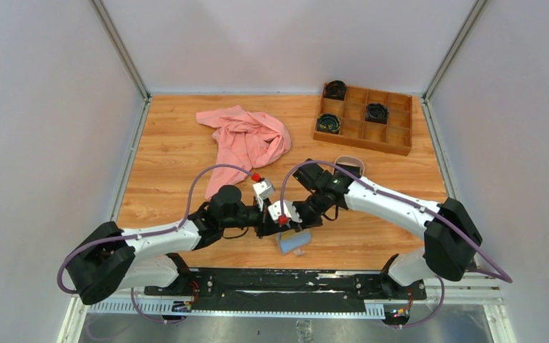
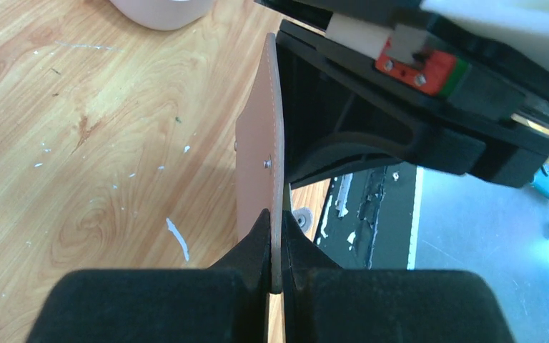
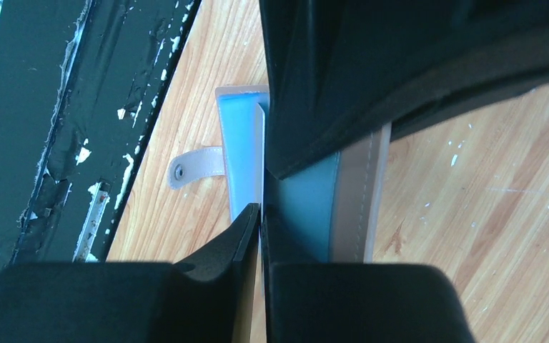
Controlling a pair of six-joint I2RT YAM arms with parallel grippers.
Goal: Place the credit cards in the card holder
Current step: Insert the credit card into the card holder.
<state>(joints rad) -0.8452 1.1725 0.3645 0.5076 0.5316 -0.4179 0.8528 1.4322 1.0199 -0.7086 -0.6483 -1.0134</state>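
Observation:
The card holder (image 1: pixel 293 241) stands open near the table's front edge, tan outside and light blue inside. My left gripper (image 1: pixel 275 230) is shut on its tan flap (image 2: pixel 257 164), and the fingertips (image 2: pixel 277 223) pinch the flap's edge just below the snap stud. My right gripper (image 3: pixel 260 209) comes in from the other side with its jaws almost together on the thin whitish edge of a credit card (image 3: pixel 261 143). The card stands edge-on against the blue pocket (image 3: pixel 239 143). The holder's strap (image 3: pixel 189 168) lies flat on the wood. No other cards are in view.
A pink cloth (image 1: pixel 246 139) lies at the back middle. A wooden compartment box (image 1: pixel 364 118) holding black coils sits at the back right. A pinkish oval tray (image 1: pixel 349 166) stands behind the right arm. The black base rail (image 1: pixel 286 282) runs just in front of the holder.

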